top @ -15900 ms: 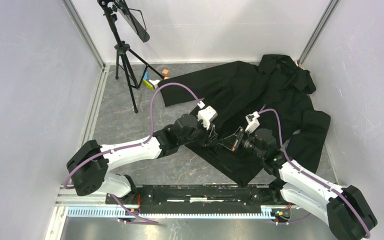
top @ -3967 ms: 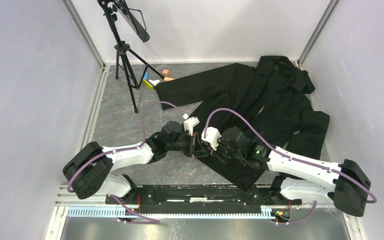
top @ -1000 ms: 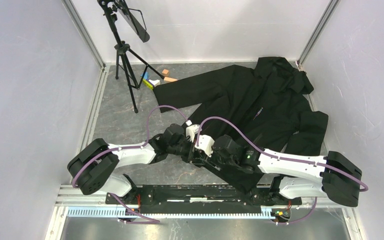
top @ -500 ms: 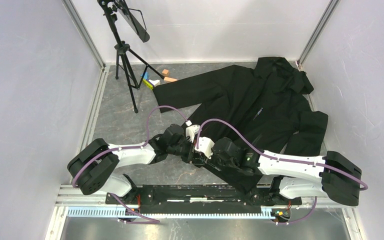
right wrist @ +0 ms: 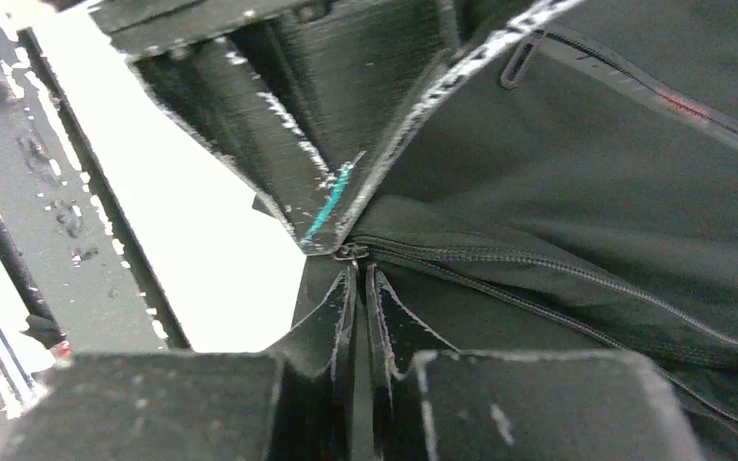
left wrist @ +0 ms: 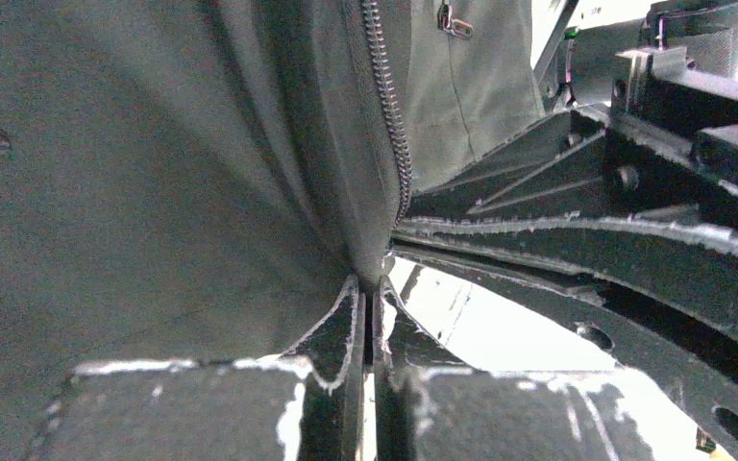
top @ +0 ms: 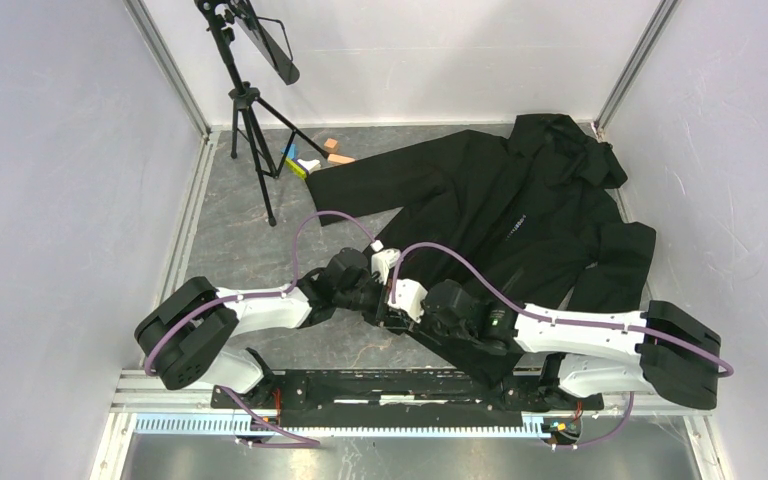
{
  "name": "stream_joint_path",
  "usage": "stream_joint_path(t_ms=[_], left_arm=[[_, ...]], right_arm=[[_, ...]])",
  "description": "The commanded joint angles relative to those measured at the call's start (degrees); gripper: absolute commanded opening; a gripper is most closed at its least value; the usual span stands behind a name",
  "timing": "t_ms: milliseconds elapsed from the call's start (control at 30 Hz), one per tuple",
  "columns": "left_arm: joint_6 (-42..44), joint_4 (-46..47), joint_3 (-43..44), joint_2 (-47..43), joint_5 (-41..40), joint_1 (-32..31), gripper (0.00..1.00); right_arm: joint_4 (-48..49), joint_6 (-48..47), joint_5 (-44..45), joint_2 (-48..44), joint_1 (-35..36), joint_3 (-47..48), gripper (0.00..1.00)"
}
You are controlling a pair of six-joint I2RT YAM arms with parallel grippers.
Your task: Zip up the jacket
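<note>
The black jacket (top: pixel 520 210) lies spread from the table's middle to the back right corner, its hem near the arms. My left gripper (top: pixel 382 298) is shut on the jacket's bottom hem (left wrist: pixel 370 259), just beside the lower end of the zipper teeth (left wrist: pixel 391 125). My right gripper (top: pixel 407 310) meets it from the right. Its jaws stand closed at the small metal zipper slider (right wrist: pixel 350 253) at the bottom of the zip track (right wrist: pixel 538 274). The left gripper's finger (right wrist: pixel 346 106) shows just above the slider. The pinched pull itself is hidden between the jaws.
A black tripod (top: pixel 250 110) with a tilted panel stands at the back left. Small coloured blocks (top: pixel 310 160) lie near the jacket's left sleeve. White walls close the sides and back. A metal rail (top: pixel 360 425) runs along the front edge.
My right gripper has slid a little to the left along the hem, closer to the left gripper. The left arm has moved sideways and down; the jacket has barely moved.
</note>
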Motion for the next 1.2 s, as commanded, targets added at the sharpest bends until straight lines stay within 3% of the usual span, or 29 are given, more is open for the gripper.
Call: stream_joint_path(t_ms=[0, 367, 567, 800, 1000, 1167], left_arm=[[-0.1, 0.4, -0.3, -0.9, 1.1, -0.3, 0.02], [0.8, -5.6, 0.8, -2.6, -6.0, -1.4, 0.02], [1.1, -6.7, 0.6, -4.5, -6.3, -2.0, 0.02], [1.4, -7.6, -0.7, -5.4, -5.9, -2.2, 0.02], [1.0, -8.0, -0.6, -5.6, -5.2, -3.5, 0.02], [0.8, -10.3, -0.6, -6.8, -5.9, -4.5, 0.02]], right_arm=[[-1.5, 1.2, 7.6, -1.5, 0.4, 1.7, 0.01], [-26.2, 2.4, 24.2, 2.6, 0.1, 14.8, 0.0], [-33.7, -1.9, 32.6, 4.1, -7.5, 18.5, 0.0], [-28.5, -13.6, 36.5, 5.2, -19.8, 19.4, 0.01], [-22.7, -14.2, 44.3, 14.5, -29.6, 25.9, 0.0], [-17.6, -20.3, 49.5, 22.8, -37.9, 34.1, 0.01]])
